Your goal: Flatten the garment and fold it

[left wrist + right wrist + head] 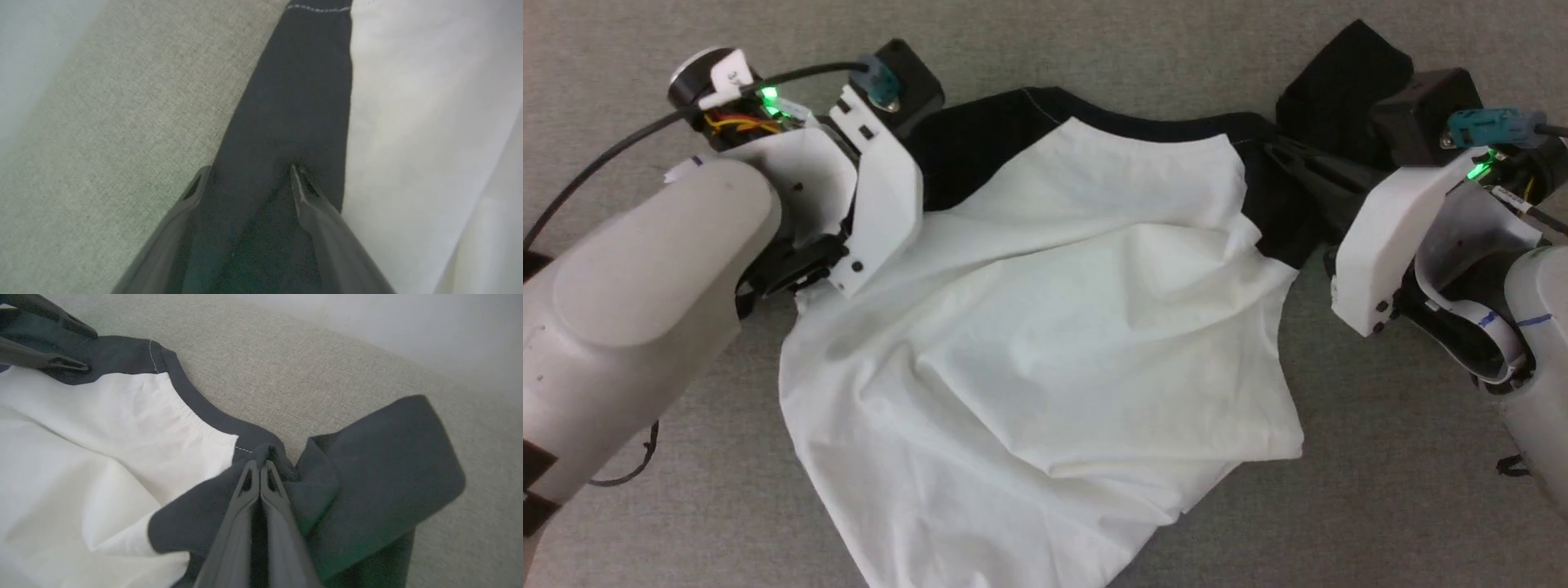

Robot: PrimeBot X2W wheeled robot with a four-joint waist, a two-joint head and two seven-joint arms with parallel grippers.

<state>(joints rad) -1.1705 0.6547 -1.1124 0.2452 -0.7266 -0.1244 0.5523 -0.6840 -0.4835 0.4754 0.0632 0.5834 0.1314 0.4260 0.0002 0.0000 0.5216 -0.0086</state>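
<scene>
The shirt (1029, 327) lay rumpled on the grey cloth surface (1380, 490), its white body toward the near side and its black neckband along the far edge. At its far left, the left gripper (249, 169) had its 2 fingers spread wide over the black shoulder strip. At the far right, the right gripper (260, 463) had its fingers pressed together, pinching bunched black cloth beside the neckband, with 1 black sleeve folded just right of it.

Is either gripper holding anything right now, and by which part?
The right gripper is shut on the garment, pinching black fabric at the shoulder beside the neckband. The left gripper is open over the other black shoulder, holding nothing.
</scene>
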